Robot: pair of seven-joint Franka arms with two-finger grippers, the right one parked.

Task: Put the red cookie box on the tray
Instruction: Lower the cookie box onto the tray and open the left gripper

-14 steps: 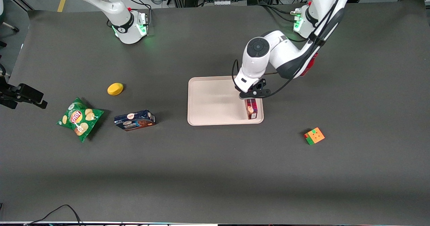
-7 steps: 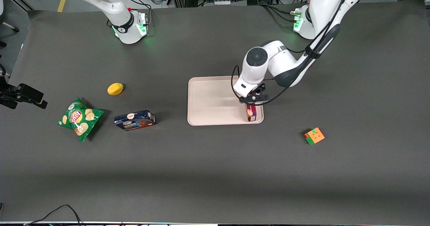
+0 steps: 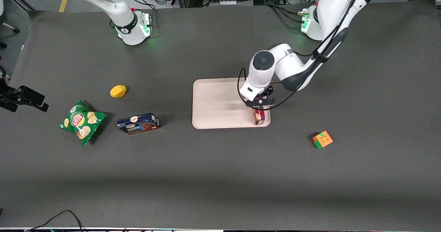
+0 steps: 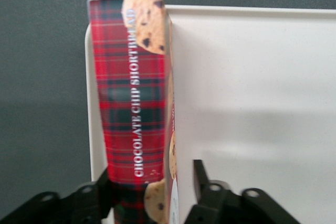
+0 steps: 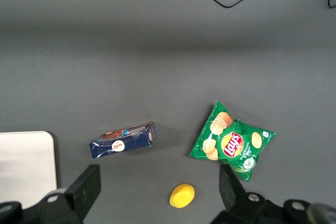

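The red cookie box lies in the tray, lengthwise along the short rim at the working arm's end, its plaid side face up. The gripper straddles the box's end farther from the front camera; 1 of its fingers stands off the carton with a visible gap, so the fingers are released. The tray rests near the middle of the dark bench. A colour cube lies toward the working arm's end; a dark blue cookie box, a green chip bag and a yellow lemon lie toward the parked arm's end.
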